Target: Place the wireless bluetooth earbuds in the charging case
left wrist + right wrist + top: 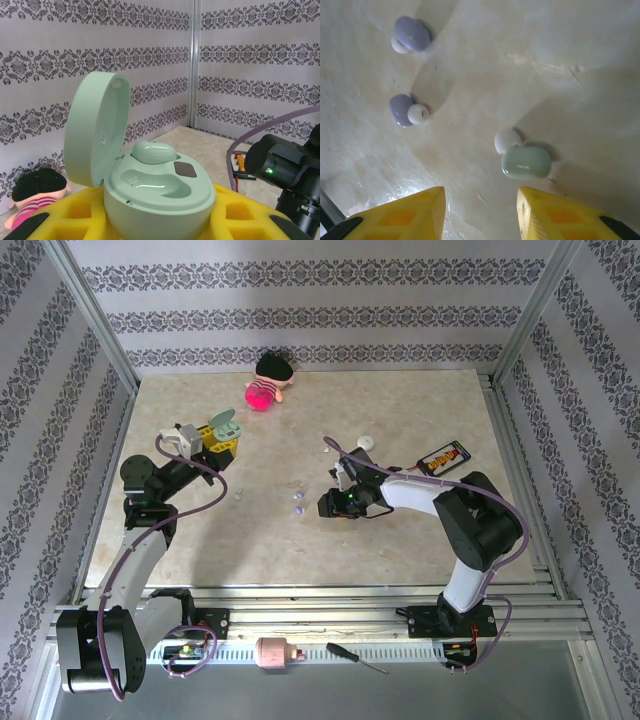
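Yellow right pincer [480, 196] hovers over earbud [526, 161].

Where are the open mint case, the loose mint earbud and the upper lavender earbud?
mint case [150, 217], left wrist view, front wall of its base.
loose mint earbud [526, 161], right wrist view, middle of its glossy body.
upper lavender earbud [412, 33], right wrist view, top of its shell.

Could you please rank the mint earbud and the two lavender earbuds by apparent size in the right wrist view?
1. mint earbud, clearly the largest.
2. upper lavender earbud and lower lavender earbud: they look about alike, so I won't rank them.
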